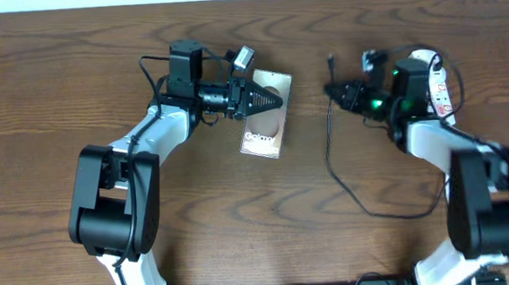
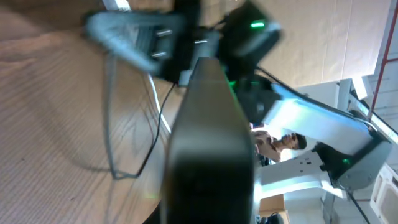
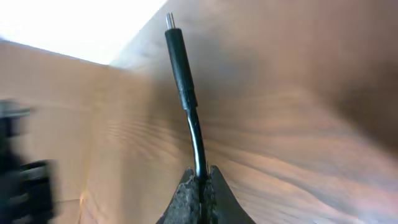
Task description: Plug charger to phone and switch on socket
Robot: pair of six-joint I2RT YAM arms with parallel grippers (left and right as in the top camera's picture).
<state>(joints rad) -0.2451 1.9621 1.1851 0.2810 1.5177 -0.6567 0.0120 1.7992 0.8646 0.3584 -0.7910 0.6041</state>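
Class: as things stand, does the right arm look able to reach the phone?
Probably yes: only bare table lies between the right gripper, clamped on the charger, and the phone, whose left side the left gripper seems to grip.

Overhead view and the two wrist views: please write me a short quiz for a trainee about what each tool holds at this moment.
1. True or false: the right tool is shut on the cable of the charger.
2. What does the left tool grip? A. the phone B. the charger C. nothing
3. Short answer: is the tip of the charger already in the phone?

Key
1. True: the fingers clamp the cable, and the tip points away from them.
2. A
3. No, the tip and the phone are apart.
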